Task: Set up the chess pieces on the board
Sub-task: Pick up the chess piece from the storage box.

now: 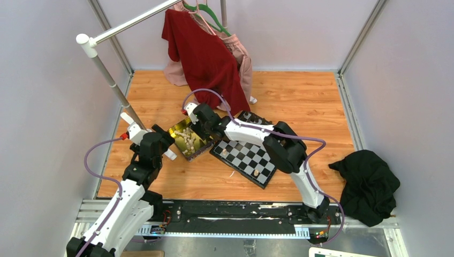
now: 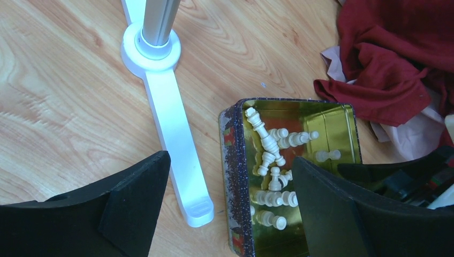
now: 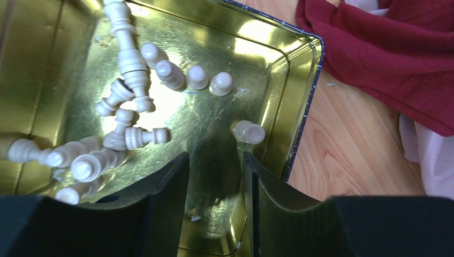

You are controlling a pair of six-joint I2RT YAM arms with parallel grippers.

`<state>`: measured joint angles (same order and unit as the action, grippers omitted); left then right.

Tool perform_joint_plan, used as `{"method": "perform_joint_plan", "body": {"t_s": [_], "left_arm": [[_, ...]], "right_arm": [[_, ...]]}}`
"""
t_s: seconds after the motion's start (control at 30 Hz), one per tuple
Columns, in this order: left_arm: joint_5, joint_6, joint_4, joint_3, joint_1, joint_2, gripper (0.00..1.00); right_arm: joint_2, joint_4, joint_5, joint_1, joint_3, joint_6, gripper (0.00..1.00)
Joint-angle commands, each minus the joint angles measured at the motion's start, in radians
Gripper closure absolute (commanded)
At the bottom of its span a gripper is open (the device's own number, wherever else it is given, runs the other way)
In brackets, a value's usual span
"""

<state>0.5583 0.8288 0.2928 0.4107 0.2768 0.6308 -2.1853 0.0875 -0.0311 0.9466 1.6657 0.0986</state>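
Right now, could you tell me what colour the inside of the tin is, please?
Shiny gold-yellow; the tin shows it best in the right wrist view.

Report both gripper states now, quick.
Left gripper: open wide, holding nothing.
Right gripper: partly open, holding nothing, over the chess pieces in the tin.

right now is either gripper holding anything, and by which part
Nothing is held. The left gripper and right gripper are open and empty, the right one over the tin of chess pieces.
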Motion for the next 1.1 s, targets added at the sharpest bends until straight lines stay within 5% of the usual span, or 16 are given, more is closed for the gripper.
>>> {"method": "perform_joint_plan", "body": {"t_s": [0.0,1.07], "left_arm": [[0.005,-0.015,-0.035,-0.003,0.002,-0.010,0.11],[-0.021,-0.030,-0.058,-0.020,0.002,0.016,0.11]], "right_arm": [[-0.026,-0.047,-0.080,-0.010,0.022,0.012,0.55],[-0.125,-0.080,-0.156,-0.037,0.086,-0.030,0.60]]}}
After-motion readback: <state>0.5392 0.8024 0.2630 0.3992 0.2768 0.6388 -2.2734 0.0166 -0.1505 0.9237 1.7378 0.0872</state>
